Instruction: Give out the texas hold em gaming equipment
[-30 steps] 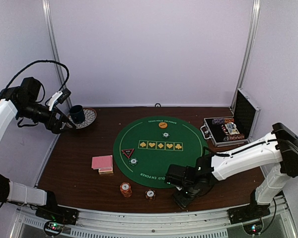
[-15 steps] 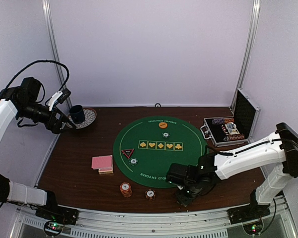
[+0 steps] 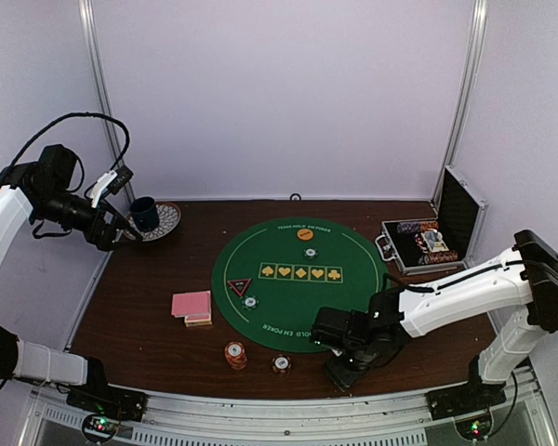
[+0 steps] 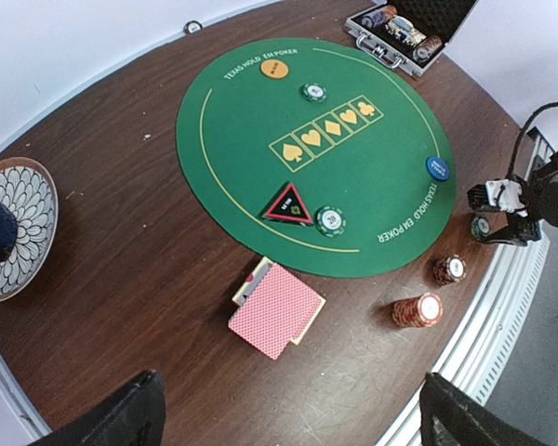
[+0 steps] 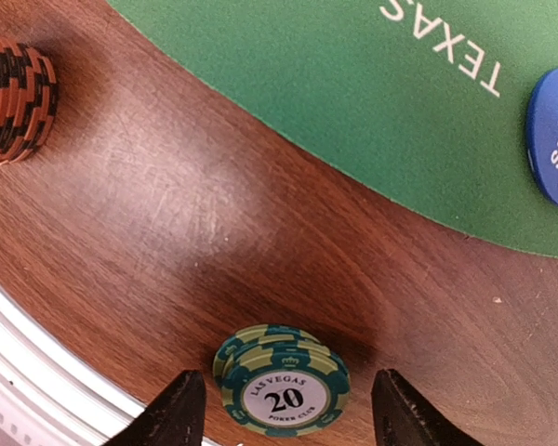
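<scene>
Green striped chips are my problem right now. My right hand point(image 5: 288, 381) is down at the near edge of the tabletop point(image 5: 214, 214), over a short green chip stack point(image 5: 281, 395) sitting on bare wood just off the near right rim of the green mat point(image 5: 353, 84). My fingers point(image 5: 179, 413) are spread, one on each side of the stack. There's a sliver of wood showing on both sides, so nothing is pinched yet.

Handling, as far as I can guess: the chips are stiff, small and not fragile, but the pile is loose. The top ones sit a bit offset from the lower ones, so they'll probably slide on each other. I'd squeeze low across the striped edges to catch the whole pile and keep it level. Grab too high and the bottom chips likely stay behind.

Readable stuff: the top chip says "LAS VEGAS 20 POKER CLUB". The mat reads "TEXAS HOLD EM POKER" around its ring. The blue disc point(image 5: 553, 139) on the mat just past the stack shows "SMAL" over "BLI", cut off by the frame, so presumably small blind.

An orange stack point(image 5: 14, 98) sits on the wood to the left. The cards point(image 4: 277, 311), pink-red backs up, lie left of the mat. They look thin and slick, so hard to get under. My left hand point(image 4: 290, 381) is raised at the far left, spread wide and empty.
</scene>
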Available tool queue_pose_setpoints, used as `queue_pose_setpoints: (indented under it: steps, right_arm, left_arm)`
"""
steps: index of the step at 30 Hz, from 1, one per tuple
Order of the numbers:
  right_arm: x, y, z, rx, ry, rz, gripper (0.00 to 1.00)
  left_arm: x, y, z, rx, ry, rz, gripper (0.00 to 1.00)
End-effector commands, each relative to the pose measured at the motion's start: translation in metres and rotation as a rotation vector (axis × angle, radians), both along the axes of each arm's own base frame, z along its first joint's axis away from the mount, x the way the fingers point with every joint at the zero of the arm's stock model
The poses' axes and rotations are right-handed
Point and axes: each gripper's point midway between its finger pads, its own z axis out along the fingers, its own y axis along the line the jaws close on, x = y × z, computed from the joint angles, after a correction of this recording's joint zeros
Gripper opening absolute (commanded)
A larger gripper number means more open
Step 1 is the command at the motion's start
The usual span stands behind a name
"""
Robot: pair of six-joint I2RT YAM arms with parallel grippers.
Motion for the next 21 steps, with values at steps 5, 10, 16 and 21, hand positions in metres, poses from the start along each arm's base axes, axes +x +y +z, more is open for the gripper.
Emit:
queue_pose_setpoints:
  steps: [5, 10, 16, 21]
  right_arm:
    - [0.002, 0.005, -0.001, 0.004, -0.018, 0.002, 0.54]
    - [0.002, 0.006, 0.006, 0.016, -0.024, 0.003, 0.48]
    - [0.002, 0.006, 0.014, 0.019, -0.026, 0.010, 0.47]
    - [0.003, 0.009, 0.027, 0.032, -0.031, 0.019, 0.47]
  left_arm:
    - [-0.001, -0.003, 0.010, -0.003, -0.040, -0.019, 0.98]
    - [-0.001, -0.003, 0.009, -0.002, -0.036, -0.018, 0.97]
    - [-0.002, -0.004, 0.009, -0.012, -0.034, -0.024, 0.98]
    - [-0.002, -0.003, 0.009, -0.008, -0.035, -0.023, 0.98]
